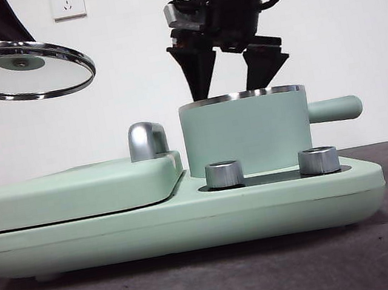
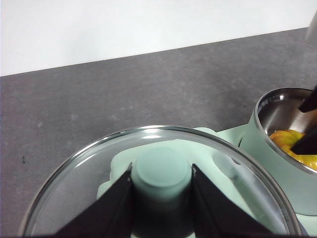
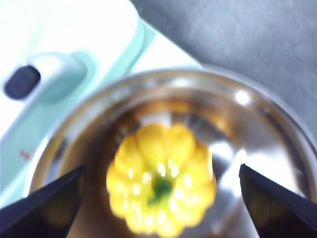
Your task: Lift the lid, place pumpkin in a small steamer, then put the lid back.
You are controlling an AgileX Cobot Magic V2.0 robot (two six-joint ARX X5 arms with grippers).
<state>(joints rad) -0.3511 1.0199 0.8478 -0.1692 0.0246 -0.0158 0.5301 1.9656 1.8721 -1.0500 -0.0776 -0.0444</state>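
Observation:
The small steamer (image 1: 246, 134) stands on the right of the mint-green appliance, its steel inside showing in the right wrist view (image 3: 257, 129). The yellow pumpkin (image 3: 161, 178) lies inside it, stem up; it also shows in the left wrist view (image 2: 293, 145). My right gripper's fingertips reach down inside the steamer's rim, jaws open and empty (image 3: 161, 198). My left gripper (image 2: 161, 188) is shut on the mint-green knob of the glass lid (image 1: 15, 69), held up high at the left, above the griddle cover.
The flat mint-green griddle cover (image 1: 74, 192) with a chrome handle (image 1: 146, 140) fills the appliance's left half. Two steel knobs (image 1: 224, 173) sit on the base before the steamer. The steamer's side handle (image 1: 334, 110) sticks out to the right. Dark grey table (image 2: 124, 84) lies around.

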